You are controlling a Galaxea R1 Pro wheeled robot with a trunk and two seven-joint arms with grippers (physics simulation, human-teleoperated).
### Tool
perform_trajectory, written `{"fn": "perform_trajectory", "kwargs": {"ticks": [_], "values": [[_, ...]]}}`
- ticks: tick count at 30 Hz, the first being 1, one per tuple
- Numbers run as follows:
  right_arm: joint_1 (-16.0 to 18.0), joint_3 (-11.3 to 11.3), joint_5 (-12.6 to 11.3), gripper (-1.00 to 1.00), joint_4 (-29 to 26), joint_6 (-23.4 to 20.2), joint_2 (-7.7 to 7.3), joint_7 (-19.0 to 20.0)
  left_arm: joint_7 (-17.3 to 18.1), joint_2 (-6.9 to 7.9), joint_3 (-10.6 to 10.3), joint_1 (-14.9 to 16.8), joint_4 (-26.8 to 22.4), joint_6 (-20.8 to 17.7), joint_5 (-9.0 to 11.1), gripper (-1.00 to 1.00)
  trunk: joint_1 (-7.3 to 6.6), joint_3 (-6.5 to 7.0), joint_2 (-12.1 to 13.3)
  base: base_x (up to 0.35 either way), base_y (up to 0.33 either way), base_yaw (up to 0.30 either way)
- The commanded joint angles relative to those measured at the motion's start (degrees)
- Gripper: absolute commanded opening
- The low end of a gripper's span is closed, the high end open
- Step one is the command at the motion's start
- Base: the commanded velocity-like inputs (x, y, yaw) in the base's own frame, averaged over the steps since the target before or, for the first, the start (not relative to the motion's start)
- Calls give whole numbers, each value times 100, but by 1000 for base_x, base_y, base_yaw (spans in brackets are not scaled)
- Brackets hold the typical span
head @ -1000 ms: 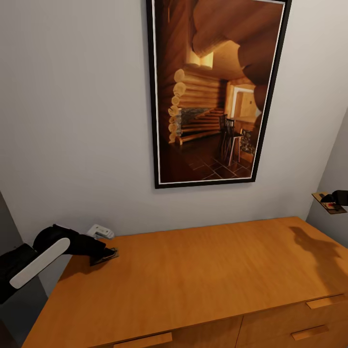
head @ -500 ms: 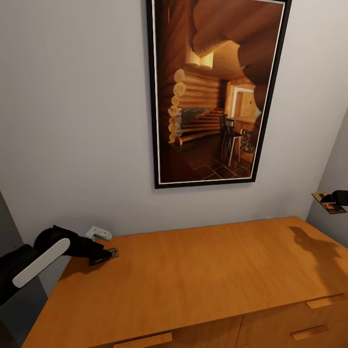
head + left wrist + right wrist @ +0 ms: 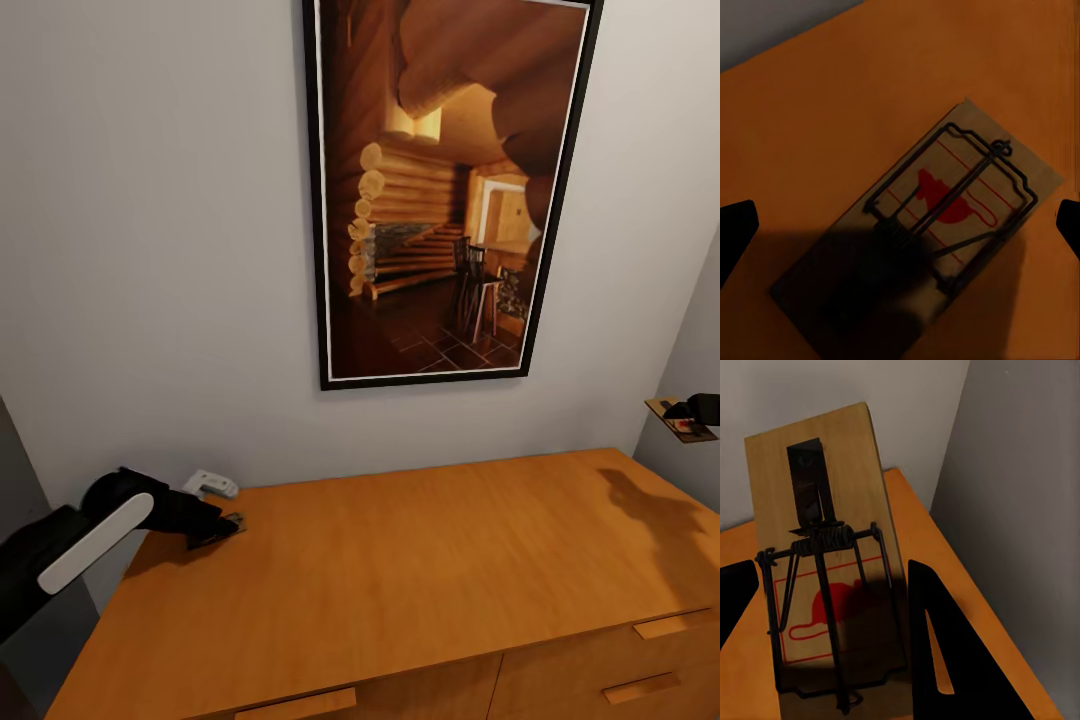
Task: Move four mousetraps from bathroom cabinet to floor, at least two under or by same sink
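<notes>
Mousetrap (image 3: 937, 225) lies flat on cabinet (image 3: 400, 570) between left hand's (image 3: 222, 528) fingertips.

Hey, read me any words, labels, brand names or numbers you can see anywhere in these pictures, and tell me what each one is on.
There is no readable text.
The mousetrap under the left gripper carries only a red spot, no lettering.
The mousetrap in the right gripper shows a red shape in a red outline, no words.
The framed picture shows a log cabin room, no caption.

Mousetrap (image 3: 916, 236) on cabinet (image 3: 420, 570), left end
</notes>
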State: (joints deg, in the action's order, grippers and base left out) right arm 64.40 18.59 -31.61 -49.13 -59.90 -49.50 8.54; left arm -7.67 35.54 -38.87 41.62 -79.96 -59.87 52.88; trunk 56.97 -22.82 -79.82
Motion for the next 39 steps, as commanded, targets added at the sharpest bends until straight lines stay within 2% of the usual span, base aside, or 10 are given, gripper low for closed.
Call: {"fn": "perform_trajectory", "kwargs": {"ticks": [1, 12, 15, 19, 23, 39], "values": [[11, 22, 59, -100, 0, -10, -7, 60, -60, -9, -17, 10, -5, -7, 58, 100, 0, -8, -5, 0, 0, 0], [11, 22, 59, -100, 0, -10, -15, 60, -59, -270, -24, 10, 275, 0, 47, 100, 0, -8, -5, 0, 0, 0], [11, 22, 60, -100, 0, -10, -18, 60, -59, -284, -50, 10, 323, 1, 47, 100, 0, -8, -5, 0, 0, 0], [11, 22, 60, -100, -4, -10, -17, 61, -59, -283, -270, 6, 351, 2, 35, 100, 0, -8, -5, 0, 0, 0], [11, 22, 59, -100, -8, -10, -16, 60, -59, -250, -367, 5, 350, 2, -10, 100, 0, -8, -5, 0, 0, 0], [11, 22, 59, -100, -7, -10, -15, 60, -59, -240, -410, 6, 368, 2, -26, 100, 0, -8, -5, 0, 0, 0]]}}
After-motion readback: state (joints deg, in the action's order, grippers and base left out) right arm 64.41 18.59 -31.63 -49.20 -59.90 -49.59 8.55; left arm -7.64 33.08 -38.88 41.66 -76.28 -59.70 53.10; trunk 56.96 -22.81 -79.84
